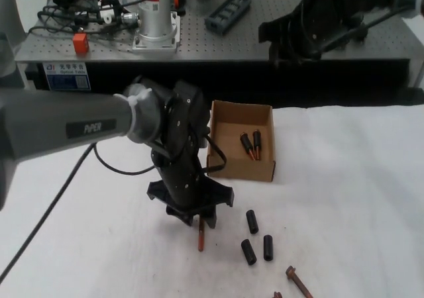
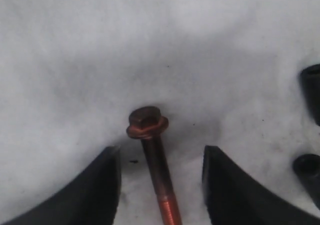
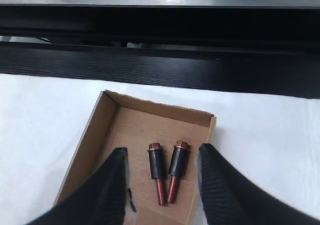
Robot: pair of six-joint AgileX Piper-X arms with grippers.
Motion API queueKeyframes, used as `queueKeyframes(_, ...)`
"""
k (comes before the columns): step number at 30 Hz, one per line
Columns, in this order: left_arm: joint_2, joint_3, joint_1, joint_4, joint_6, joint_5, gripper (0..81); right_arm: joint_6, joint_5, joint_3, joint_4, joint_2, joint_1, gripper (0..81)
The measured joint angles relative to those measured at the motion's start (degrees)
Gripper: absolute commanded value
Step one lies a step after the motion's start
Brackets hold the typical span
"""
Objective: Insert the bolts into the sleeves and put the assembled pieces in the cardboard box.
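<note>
Left of the cardboard box [image 1: 242,169] and nearer the camera, the left gripper [image 1: 199,220] hangs low over the white cloth [image 1: 344,198]. Its fingers are spread wide. A copper-red bolt [image 2: 156,171] with a six-sided head sits between them and touches neither one. Inside the box, two assembled pieces [image 3: 167,166] lie side by side, each a red bolt in a black sleeve. The right gripper [image 3: 162,152] is above the box with its fingers apart. In front of the box, three black sleeves [image 1: 252,220] lie near each other, and two more bolts lie past them.
</note>
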Motion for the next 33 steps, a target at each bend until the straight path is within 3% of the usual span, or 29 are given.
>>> queueKeyframes(3, 0.0, -0.2, 0.0, 0.1, -0.1, 0.0, 23.2, -0.1, -0.6, 0.0, 2.1, -0.3, 0.0, 33.0)
queueKeyframes(7, 0.4, -0.2, 0.0, 0.1, -0.4, -0.2, 0.4, -0.4, -2.8, 0.7, 4.7, -1.7, 0.0, 33.0)
queueKeyframes(16, -1.4, 0.3, 0.0, 0.1, 0.3, -0.4, 0.1, -2.8, -5.1, 14.6, 10.1, -10.7, 1.3, 33.0)
queueKeyframes(22, -15.7, 9.4, 0.0, -7.3, 2.1, -8.7, 0.6, -3.8, -5.0, 20.0, 9.6, -3.5, 8.1, 33.5)
queueKeyframes(27, -31.7, 24.2, 0.0, -22.7, -1.6, -9.3, 0.6, -3.8, -5.0, 20.0, 7.5, 1.6, 10.7, 33.5)
queueKeyframes(33, -40.9, 30.0, 0.0, -25.9, -3.6, -9.3, 0.6, -3.8, -2.4, 20.0, 4.8, 4.9, 12.3, 33.5)
